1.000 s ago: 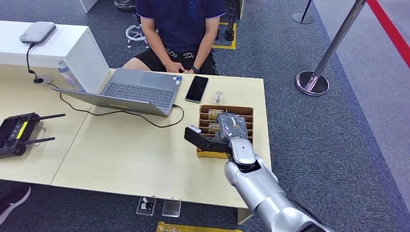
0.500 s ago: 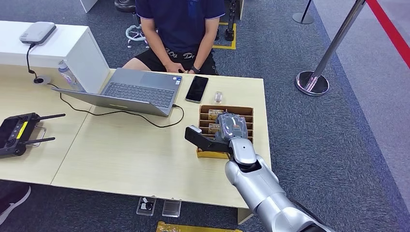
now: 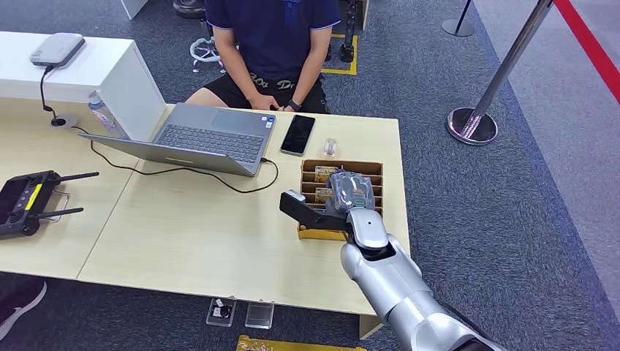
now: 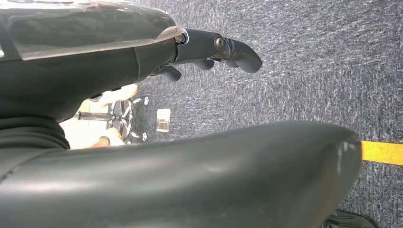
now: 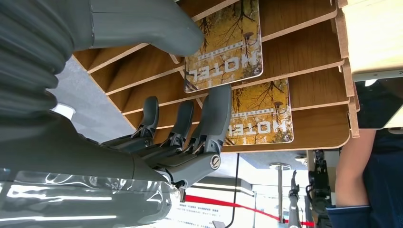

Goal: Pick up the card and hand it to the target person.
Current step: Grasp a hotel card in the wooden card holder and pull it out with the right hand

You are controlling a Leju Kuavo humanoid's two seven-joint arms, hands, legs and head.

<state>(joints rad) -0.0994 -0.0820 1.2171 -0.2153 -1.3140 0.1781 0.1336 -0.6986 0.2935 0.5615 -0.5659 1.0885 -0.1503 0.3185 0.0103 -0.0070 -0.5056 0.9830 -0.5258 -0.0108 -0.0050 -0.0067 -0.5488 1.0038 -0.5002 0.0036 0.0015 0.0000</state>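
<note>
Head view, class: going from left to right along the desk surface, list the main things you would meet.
Black remote controller → open laptop → black phone → wooden card rack with the right hand over it.

head: high, down on desk (image 3: 219, 234) | right wrist: close, shares card rack (image 5: 304, 71)

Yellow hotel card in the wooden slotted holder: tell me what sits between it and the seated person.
Nothing tall. Past the brown wooden slotted holder with the yellow hotel card lie a small clear object and a black phone, flat on the table before the person.
</note>
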